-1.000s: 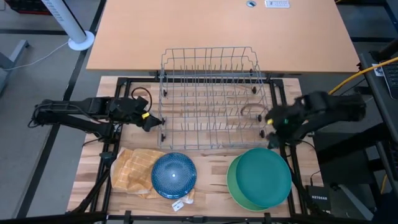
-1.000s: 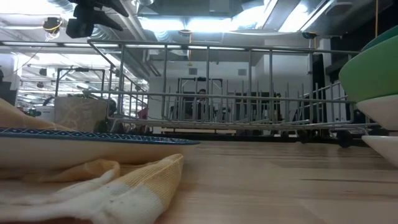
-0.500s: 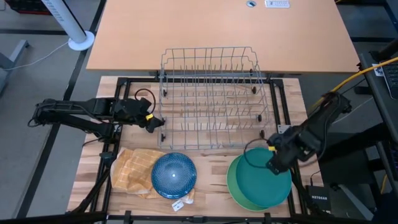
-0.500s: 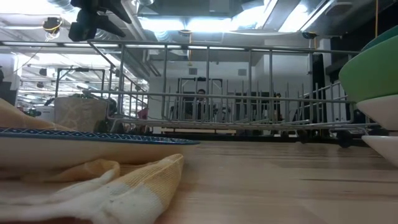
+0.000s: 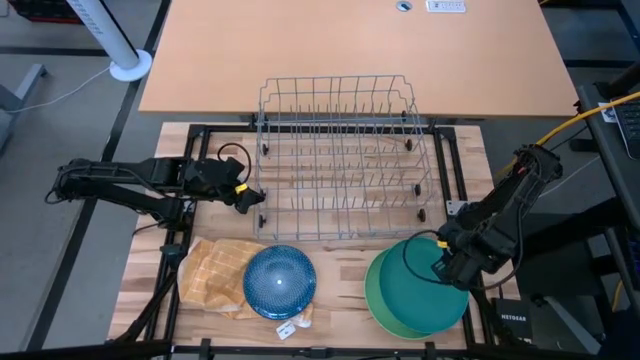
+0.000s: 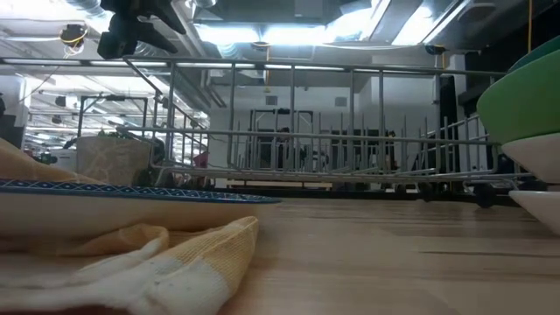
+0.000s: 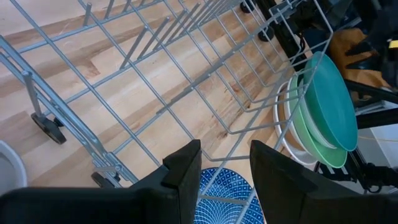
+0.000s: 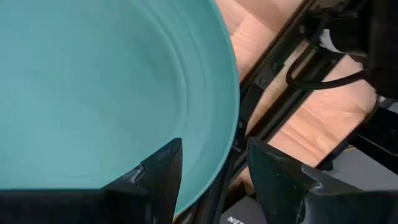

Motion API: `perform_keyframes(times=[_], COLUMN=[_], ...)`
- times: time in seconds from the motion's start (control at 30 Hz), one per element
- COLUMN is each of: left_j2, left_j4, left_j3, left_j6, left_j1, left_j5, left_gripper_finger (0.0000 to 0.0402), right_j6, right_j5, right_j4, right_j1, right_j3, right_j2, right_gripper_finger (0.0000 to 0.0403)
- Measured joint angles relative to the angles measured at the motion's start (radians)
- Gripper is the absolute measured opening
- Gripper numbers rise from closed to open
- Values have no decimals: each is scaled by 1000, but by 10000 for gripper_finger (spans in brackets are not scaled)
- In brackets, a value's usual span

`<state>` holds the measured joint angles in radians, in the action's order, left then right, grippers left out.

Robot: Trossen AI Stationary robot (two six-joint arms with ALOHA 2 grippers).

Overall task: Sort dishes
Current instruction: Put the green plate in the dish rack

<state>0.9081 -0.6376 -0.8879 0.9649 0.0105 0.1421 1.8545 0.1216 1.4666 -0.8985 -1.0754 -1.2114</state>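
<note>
A stack of large dishes sits at the table's near right: a teal plate (image 5: 412,280) on top of a green plate (image 5: 378,305), with smaller white and tan ones underneath. A blue patterned plate (image 5: 280,281) lies on the yellow checked cloth (image 5: 212,272) near left. My right gripper (image 5: 443,268) (image 8: 214,146) is open at the teal plate's right rim. My left gripper (image 5: 252,196) (image 7: 225,149) is open and hovers beside the left side of the grey wire rack (image 5: 343,160). My right gripper comes from above and slants down onto the teal plate's right rim (image 8: 231,124). One finger (image 8: 163,167) stands over the plate's inside and the other (image 8: 273,171) outside it. Whether either finger touches the plate, I cannot tell. The plate lies flat on the stack.
The wire rack stands in the middle of the table, toward its far side. A small white thing (image 5: 290,328) lies by the blue plate at the near edge. Bare wood (image 5: 340,268) shows between the blue plate and the stack. Black frame rails (image 5: 452,165) run along the table's sides.
My right gripper has swung from beside the rack's right side toward the table's near edge and down onto the teal plate's right rim, tipping to point downward. The dishes, the cloth and my left arm have stayed put.
</note>
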Motion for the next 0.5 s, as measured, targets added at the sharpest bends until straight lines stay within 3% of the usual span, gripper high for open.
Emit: perform_keyframes(times=[0.5], left_j2=[0], left_j4=[-1], left_j3=[0], left_j6=[-4], left_j1=[0], left_j5=[0], left_gripper_finger=[129], right_j6=[-11], right_j5=[-24], right_j4=[-95], right_j1=[1], right_j3=[199], right_j2=[140], right_gripper_finger=[183])
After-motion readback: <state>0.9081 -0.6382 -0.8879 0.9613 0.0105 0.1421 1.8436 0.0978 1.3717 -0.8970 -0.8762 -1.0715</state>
